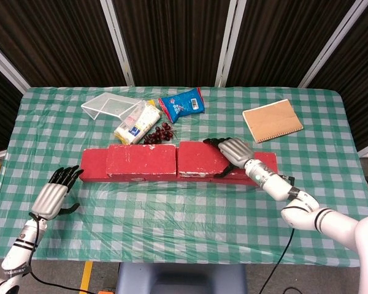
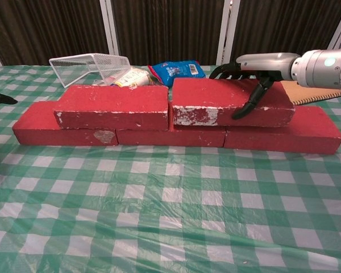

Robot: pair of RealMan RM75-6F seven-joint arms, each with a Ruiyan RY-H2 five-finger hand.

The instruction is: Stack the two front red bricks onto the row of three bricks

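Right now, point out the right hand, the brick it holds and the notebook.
right hand [image 2: 256, 65], chest view, back of the hand
held brick [image 2: 207, 94], chest view, top face
notebook [image 1: 272, 120], head view, middle of the cover

Lab-like booth: dark curtains [image 1: 172, 37], checked table [image 1: 172, 214]

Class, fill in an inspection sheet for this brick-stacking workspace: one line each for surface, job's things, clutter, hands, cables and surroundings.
Surface: table under a green-checked cloth with a clear plastic cover.
Job's things: bottom row of three red bricks; left upper brick and right upper brick lie on it, side by side.
Clutter: wire basket, white packet, blue snack bag, cherries, brown notebook, all behind the bricks.
Hands: right hand grips the right upper brick; left hand holds nothing, fingers apart.
Cables: one black cable below each arm.
Surroundings: dark panels with white frames behind the table.
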